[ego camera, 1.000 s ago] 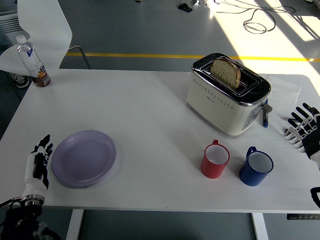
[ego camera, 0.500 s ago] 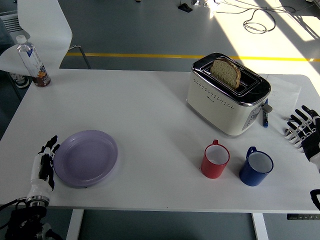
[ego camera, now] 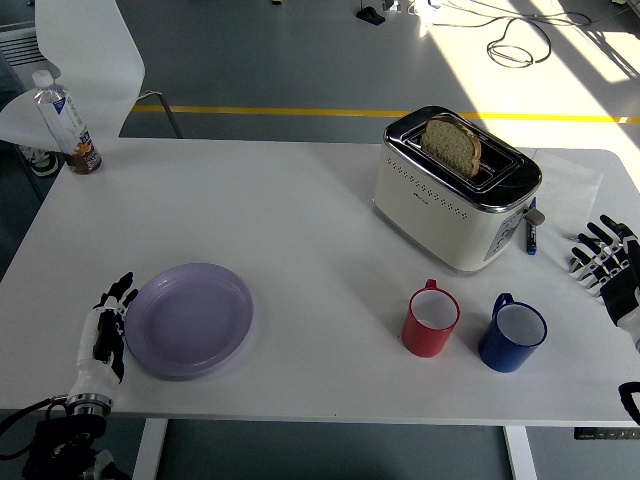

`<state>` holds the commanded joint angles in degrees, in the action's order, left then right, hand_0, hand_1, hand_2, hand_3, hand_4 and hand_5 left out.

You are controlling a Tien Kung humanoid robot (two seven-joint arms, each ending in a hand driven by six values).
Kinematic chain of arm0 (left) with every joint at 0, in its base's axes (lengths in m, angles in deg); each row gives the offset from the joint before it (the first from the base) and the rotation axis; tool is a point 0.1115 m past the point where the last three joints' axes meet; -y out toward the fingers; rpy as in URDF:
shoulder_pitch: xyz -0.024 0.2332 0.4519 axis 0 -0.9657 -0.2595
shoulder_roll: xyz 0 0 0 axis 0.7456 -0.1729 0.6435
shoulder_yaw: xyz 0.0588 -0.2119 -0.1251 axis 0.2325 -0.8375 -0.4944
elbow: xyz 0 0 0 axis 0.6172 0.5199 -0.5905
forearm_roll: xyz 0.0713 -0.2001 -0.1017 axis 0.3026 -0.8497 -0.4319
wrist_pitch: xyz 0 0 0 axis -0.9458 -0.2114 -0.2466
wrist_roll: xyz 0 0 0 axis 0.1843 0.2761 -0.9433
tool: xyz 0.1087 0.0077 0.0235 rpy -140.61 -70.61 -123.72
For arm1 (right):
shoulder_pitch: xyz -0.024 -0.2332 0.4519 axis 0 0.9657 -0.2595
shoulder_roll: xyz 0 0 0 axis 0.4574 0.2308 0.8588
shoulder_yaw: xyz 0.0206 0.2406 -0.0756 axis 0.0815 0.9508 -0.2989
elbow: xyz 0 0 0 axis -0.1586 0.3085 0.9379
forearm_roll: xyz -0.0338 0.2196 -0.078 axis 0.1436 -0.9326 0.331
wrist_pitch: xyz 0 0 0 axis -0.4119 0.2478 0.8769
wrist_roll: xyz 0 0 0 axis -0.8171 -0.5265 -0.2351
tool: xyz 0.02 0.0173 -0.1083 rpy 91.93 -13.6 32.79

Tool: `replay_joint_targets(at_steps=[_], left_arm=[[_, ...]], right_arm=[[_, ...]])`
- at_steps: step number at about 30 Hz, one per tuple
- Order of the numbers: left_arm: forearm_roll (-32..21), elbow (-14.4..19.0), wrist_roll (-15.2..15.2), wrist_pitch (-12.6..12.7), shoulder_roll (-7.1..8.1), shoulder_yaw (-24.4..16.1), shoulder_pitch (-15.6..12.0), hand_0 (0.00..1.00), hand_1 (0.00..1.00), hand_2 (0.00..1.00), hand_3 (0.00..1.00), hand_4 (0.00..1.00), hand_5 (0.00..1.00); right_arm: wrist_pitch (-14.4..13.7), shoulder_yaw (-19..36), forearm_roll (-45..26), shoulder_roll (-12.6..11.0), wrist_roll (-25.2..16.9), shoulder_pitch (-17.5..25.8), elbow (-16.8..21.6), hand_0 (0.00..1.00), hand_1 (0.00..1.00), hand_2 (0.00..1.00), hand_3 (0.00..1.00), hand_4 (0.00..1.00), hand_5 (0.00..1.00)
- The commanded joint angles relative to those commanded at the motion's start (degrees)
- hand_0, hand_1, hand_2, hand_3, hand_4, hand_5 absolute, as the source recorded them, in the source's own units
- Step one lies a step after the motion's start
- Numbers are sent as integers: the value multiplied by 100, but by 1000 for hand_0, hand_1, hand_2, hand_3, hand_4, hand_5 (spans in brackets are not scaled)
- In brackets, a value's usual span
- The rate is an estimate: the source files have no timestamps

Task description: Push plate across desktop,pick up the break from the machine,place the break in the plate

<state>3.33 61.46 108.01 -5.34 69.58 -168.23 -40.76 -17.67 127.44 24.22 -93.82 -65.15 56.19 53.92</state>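
White worktop [ego camera: 300, 230] filling the view, seen from above. Toward the far right, a cream and chrome toaster [ego camera: 455, 190] with one slice of bread [ego camera: 452, 145] standing upright in its slot, untouched. Near the front left, a lilac plate [ego camera: 190, 320], empty, lying flat. Right of centre at the front, a red mug [ego camera: 431, 320] and just beside it a blue mug [ego camera: 512, 335], both upright. At the far left corner, a plastic bottle [ego camera: 65, 123]; beside the toaster's right end, a blue pen [ego camera: 531, 232].

At the plate's left rim, the left hand [ego camera: 105, 335], fingers straight and together, holding nothing, touching or almost touching the edge. At the right edge of the worktop, the right hand [ego camera: 610, 265], fingers spread and relaxed, empty, near the toaster but apart from it.

Step in hand, by judgement: pushing the plate rightward across the worktop. Next likely needed: more sideways push toward the centre, stopping short of the red mug, then the right hand rising to pinch the bread from above.
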Motion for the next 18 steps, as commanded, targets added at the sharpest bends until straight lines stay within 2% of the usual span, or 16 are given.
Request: replay_joint_targets(at_steps=[18], left_arm=[[-344, 159, -56, -113, 0, 240, 47, 898, 904, 941, 847, 506, 998]], right_arm=[[0, 37, 0, 3, -1, -83, 10, 780, 734, 728, 720, 509, 571]])
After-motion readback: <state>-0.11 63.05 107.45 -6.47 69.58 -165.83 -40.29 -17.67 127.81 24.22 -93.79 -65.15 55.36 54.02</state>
